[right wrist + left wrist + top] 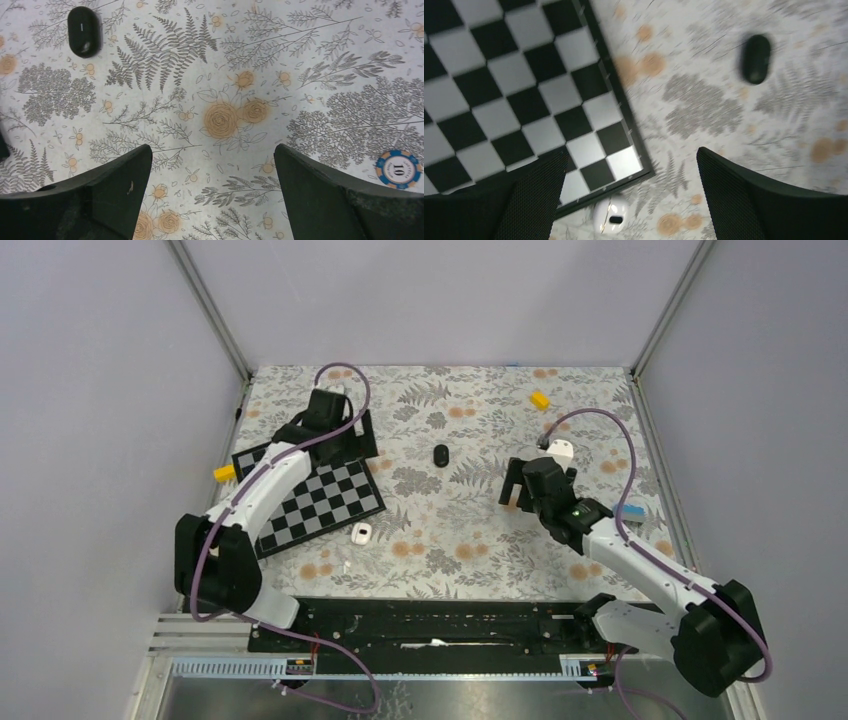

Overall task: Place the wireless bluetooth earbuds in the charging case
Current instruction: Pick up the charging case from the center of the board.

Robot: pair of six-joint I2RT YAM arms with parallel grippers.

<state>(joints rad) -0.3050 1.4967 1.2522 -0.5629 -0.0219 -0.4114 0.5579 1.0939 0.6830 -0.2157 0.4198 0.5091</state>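
A small black oval piece lies on the floral mat at mid-table; it also shows in the left wrist view and the right wrist view. A white rounded piece with a dark oval spot lies by the chessboard's near corner, and shows low in the left wrist view. I cannot tell which is case or earbud. My left gripper hangs open and empty over the chessboard. My right gripper is open and empty right of the black piece.
A black-and-white chessboard lies at the left. Yellow blocks sit at the far right and at the left edge. A blue block is at the right. A blue poker chip lies by my right gripper.
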